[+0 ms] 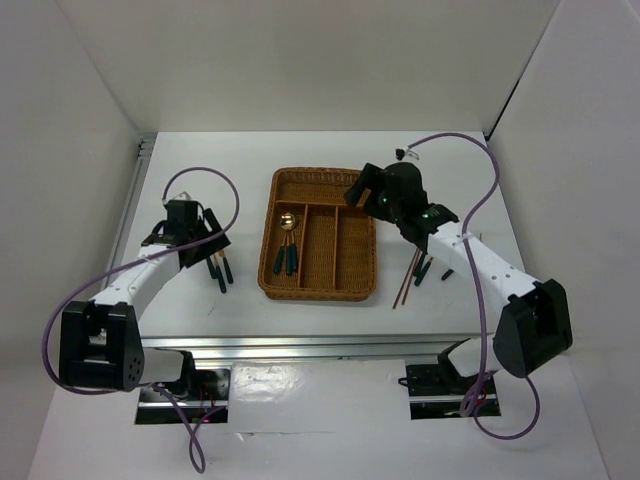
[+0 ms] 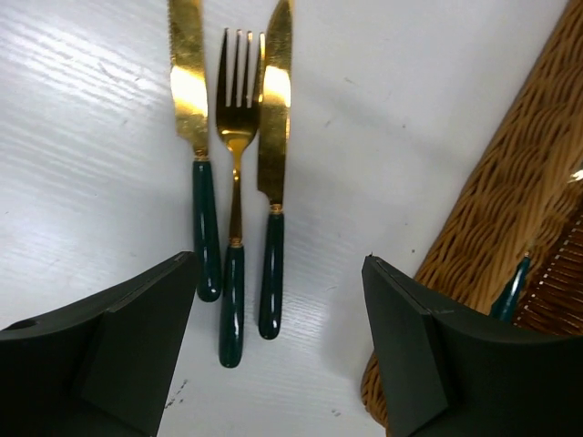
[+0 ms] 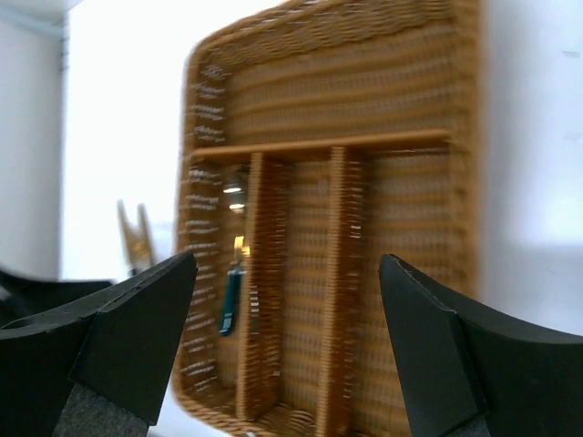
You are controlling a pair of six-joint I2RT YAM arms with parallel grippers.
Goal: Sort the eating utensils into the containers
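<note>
Left tool [image 2: 280, 264] is spread wide with nothing in it, hanging right over the handle ends of three pieces lying side by side on the white worktop [image 2: 91, 182]. That's a knife [image 2: 193, 137], a fork [image 2: 235, 137] in the middle and a second knife [image 2: 273, 137], gold ends pointing away from the tool and teal handles toward it. The wicker tray [image 2: 492, 209] sits just to their right.

Right tool [image 3: 287, 264] is gaping too, empty, up over the far end of the tray by the crosswise slot. The spoons [image 1: 287, 245] are in the leftmost long slot. The chopsticks [image 1: 405, 280] lie on the worktop just right of the tray, next to a couple of teal handles [image 1: 425, 268] partly under the right arm. Can't tell what those are.
</note>
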